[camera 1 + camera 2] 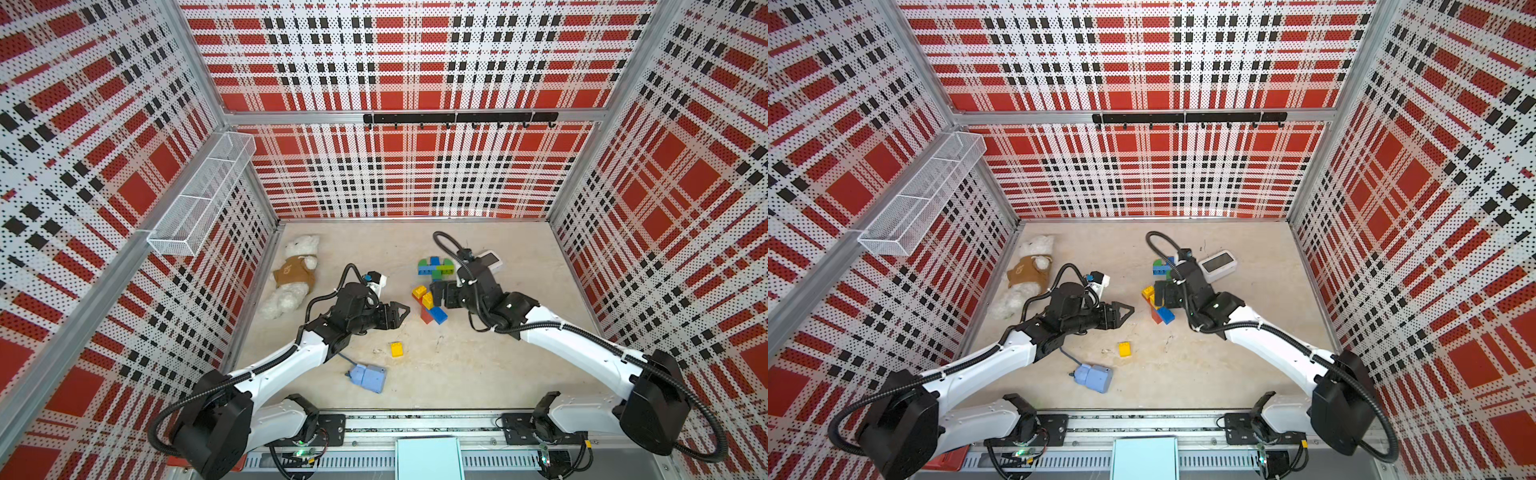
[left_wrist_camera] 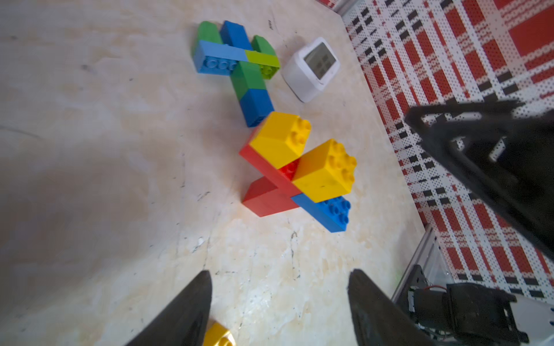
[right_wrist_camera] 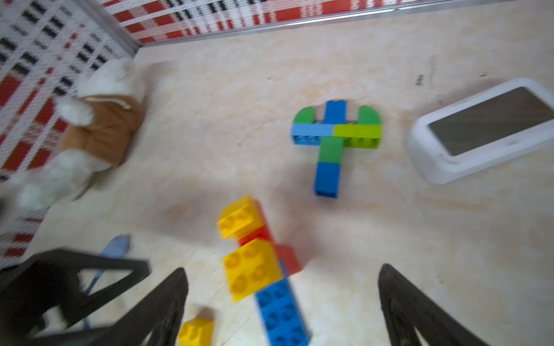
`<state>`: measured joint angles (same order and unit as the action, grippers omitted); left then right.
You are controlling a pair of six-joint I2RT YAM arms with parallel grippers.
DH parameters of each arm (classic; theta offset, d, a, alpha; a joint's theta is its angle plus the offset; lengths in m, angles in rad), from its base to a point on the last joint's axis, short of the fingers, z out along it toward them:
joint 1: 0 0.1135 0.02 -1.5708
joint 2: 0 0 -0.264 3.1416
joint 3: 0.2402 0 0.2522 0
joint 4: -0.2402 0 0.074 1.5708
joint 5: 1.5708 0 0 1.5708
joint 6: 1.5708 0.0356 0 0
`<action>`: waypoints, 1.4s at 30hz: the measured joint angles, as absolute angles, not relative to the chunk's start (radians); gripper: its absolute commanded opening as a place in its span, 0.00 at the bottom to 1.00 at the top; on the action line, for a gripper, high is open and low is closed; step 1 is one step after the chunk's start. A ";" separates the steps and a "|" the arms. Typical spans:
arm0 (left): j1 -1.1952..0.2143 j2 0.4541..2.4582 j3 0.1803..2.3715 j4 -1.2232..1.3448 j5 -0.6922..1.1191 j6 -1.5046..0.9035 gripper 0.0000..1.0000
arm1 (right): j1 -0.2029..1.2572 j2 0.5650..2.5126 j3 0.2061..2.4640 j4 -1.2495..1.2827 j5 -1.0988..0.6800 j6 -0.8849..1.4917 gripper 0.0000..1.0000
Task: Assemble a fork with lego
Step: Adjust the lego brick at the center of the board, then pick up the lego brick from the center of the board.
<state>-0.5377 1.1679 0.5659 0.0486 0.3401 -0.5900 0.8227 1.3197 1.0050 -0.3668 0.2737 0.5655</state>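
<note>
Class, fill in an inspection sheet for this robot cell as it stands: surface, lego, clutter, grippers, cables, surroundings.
Surface: beige tabletop, scuffed and stained.
Job's things: green-blue lego assembly lying flat; red-yellow-blue lego cluster near it; loose yellow brick apart.
Clutter: plush bear, white screen device, pale-blue box.
Grippers: left gripper and right gripper both open, holding nothing.
Cables: black conduit runs along each arm; the box's cord passes under the left arm.
Surroundings: plaid perforated walls, mesh basket, hook rail.
</note>
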 measured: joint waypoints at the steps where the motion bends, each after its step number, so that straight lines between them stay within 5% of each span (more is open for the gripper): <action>1: -0.517 1.156 0.544 0.065 0.344 -0.602 0.76 | 0.871 1.332 1.021 -0.385 0.294 0.591 0.89; 7: -0.356 1.132 0.450 0.146 0.425 -0.663 0.75 | 1.049 1.561 1.167 -0.464 0.334 0.694 0.85; 15: -0.167 1.090 0.366 0.218 0.524 -0.727 0.77 | 1.096 1.853 1.269 -0.533 0.266 0.802 0.80; 42: -0.118 1.069 0.346 0.245 0.598 -0.733 0.77 | 1.157 1.964 1.390 -0.685 0.247 0.944 0.52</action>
